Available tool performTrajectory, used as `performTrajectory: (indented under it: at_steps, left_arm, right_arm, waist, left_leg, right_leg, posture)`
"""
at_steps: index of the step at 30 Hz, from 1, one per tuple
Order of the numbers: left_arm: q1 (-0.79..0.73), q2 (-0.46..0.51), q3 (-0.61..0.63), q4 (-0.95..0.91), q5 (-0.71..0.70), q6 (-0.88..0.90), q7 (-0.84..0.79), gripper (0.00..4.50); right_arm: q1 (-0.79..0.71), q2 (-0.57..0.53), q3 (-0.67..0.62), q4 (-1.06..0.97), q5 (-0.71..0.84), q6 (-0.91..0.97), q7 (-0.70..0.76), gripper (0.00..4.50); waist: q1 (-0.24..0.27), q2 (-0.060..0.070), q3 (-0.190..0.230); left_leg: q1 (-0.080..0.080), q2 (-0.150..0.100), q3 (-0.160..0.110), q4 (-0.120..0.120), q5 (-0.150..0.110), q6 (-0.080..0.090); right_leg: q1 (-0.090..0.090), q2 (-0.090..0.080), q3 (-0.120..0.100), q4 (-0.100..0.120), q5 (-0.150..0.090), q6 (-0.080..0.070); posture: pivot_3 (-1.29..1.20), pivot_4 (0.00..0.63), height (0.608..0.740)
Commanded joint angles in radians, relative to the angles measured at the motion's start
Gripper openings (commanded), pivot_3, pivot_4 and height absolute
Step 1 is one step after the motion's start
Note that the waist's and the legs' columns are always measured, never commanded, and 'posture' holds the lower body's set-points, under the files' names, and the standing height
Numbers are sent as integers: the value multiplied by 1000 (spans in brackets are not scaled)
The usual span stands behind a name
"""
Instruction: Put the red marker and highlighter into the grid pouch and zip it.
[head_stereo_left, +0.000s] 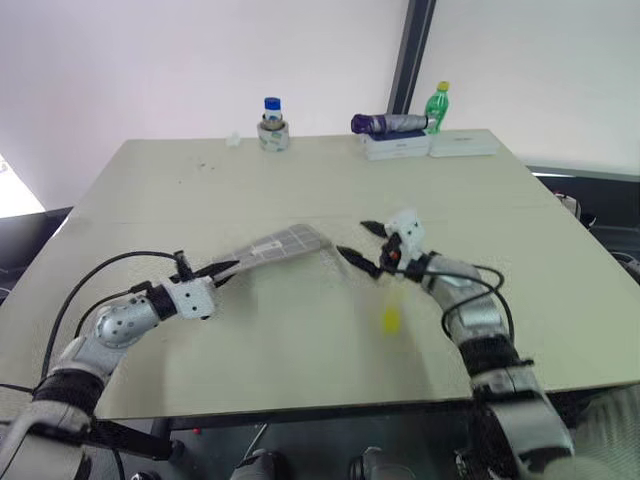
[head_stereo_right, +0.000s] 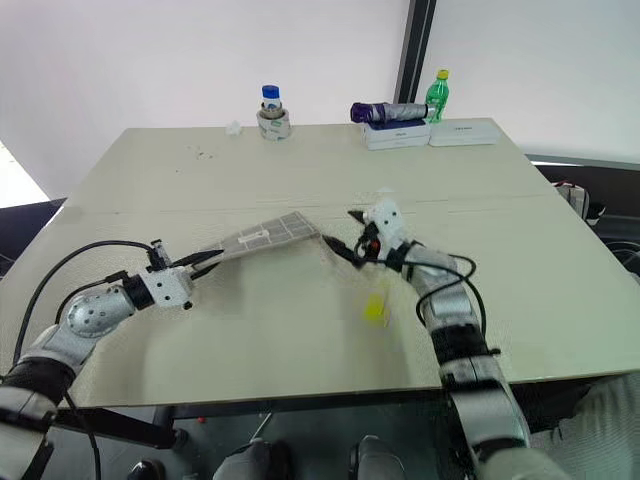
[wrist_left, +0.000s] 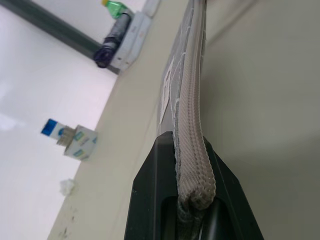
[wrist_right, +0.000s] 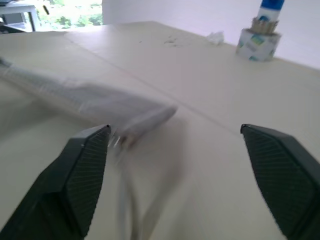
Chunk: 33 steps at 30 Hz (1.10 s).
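2 claws: left claw (head_stereo_left: 222, 270) clamped on grid pouch (head_stereo_left: 285, 245) edge; right claw (head_stereo_left: 361, 243) spread wide, empty; highlighter (head_stereo_left: 390, 318) below.

each arm is made of shiny silver metal parts with black bands near the top. thin black cables loop along both arms. behind the jaws sits a small white block. the right gripper (head_stereo_left: 362, 247) and left gripper (head_stereo_left: 222, 270) have flat black fingers (wrist_right: 82, 180) with tiny bumpy squares.
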Motion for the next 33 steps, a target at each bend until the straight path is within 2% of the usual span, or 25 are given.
performTrajectory:
  at_steps: [1, 8, 18, 21, 25, 28, 33]
  left_arm:
    - [35, 4, 68, -158, -13, 98, 3, 0]
    - [71, -15, 90, -265, 13, 170, -14, 0]
    - [93, -27, 111, -323, 17, 202, -33, 0]
    - [96, -27, 114, -326, 20, 201, -36, 0]
    - [93, -29, 114, -310, 35, 195, -34, 0]
    - [97, -37, 113, -309, 42, 194, -30, 0]
    - [127, -53, 100, -318, 88, 221, -16, 0]
  right_arm:
    - [31, 33, 30, -125, 18, 64, -36, 4294]
    - [7, 109, 18, -45, 1, 78, -147, 4294]
    - [-23, 149, 12, 8, 33, 77, -153, 4294]
    - [-29, 154, 8, 12, 37, 78, -154, 3414]
    - [-31, 147, 8, 8, 32, 77, -153, 1243]
    - [-23, 137, 17, -1, 23, 84, -154, 14]
    - [-11, 112, 73, -76, -35, 150, -187, 14]
  waist:
    - [0, 0, 0]
    - [2, 0, 0]
    - [2, 0, 0]
    - [2, 0, 0]
    - [2, 0, 0]
    - [2, 0, 0]
    - [1, 0, 0]
  left_leg:
    - [0, 0, 0, 0, 0, 0]
    - [0, -1, -1, 0, 0, 0]
    - [0, -1, -1, -1, 0, 0]
    - [0, -1, -1, -1, 0, 0]
    - [0, -1, -1, -1, 0, 0]
    - [0, -1, -1, -1, 0, 0]
    - [0, -1, -1, -1, 0, 0]
  right_leg:
    - [0, 0, 0, 0, 0, 0]
    - [0, 1, 0, 0, 0, 0]
    - [0, 1, 0, 0, 0, 0]
    - [0, 1, 0, 0, 0, 0]
    - [0, 1, 0, 0, 0, 0]
    - [0, 1, 0, 0, 0, 0]
    - [0, 1, 0, 0, 0, 0]
  posture:
    - [0, 150, 740]
    - [0, 150, 740]
    - [0, 150, 740]
    - [0, 150, 740]
    - [0, 150, 740]
    - [0, 150, 740]
    - [0, 150, 740]
